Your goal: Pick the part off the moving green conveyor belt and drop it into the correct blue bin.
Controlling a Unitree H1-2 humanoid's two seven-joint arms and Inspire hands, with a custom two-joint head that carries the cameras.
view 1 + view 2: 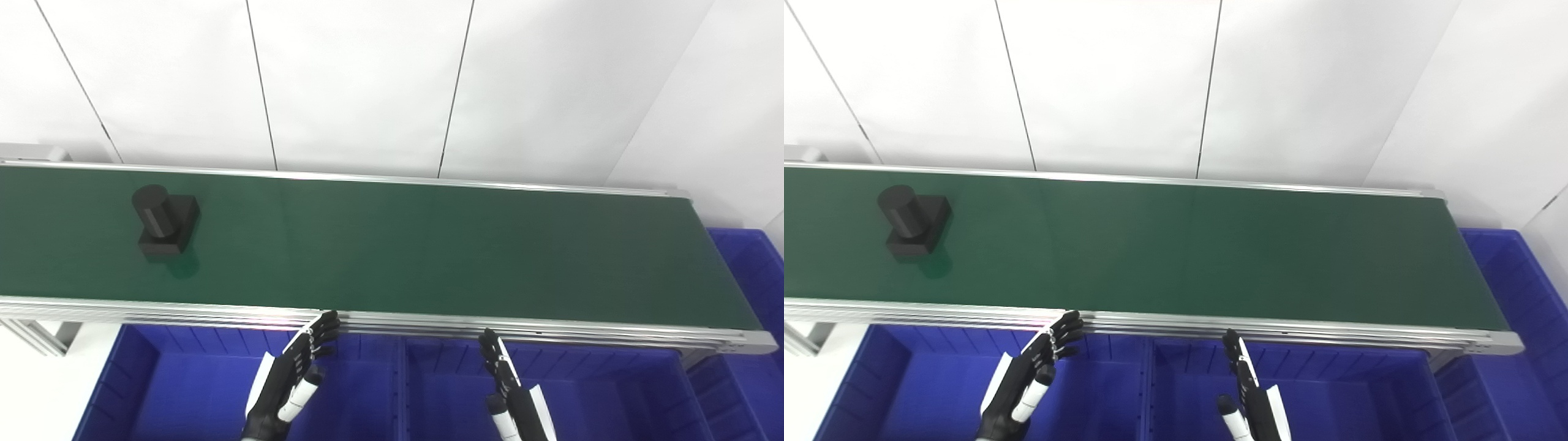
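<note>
1. A matte black part (164, 220), a short round cylinder set on a square block, is seen lying on the left stretch of the dark green conveyor belt (429, 245).
2. The left hand (300, 367) and right hand (505, 380) are held empty with fingers spread over the blue plastic bins (184, 392), below the belt's near rail.

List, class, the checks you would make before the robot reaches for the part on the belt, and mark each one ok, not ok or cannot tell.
1. Part on belt, in view: ok.
2. Left hand open, holding nothing: ok.
3. Right hand open, holding nothing: ok.
4. Part within reach of a hand: not ok; it sits far to the left, both hands hover over the bins.
5. Belt moving: cannot tell.
6. Correct bin known: cannot tell.
</note>
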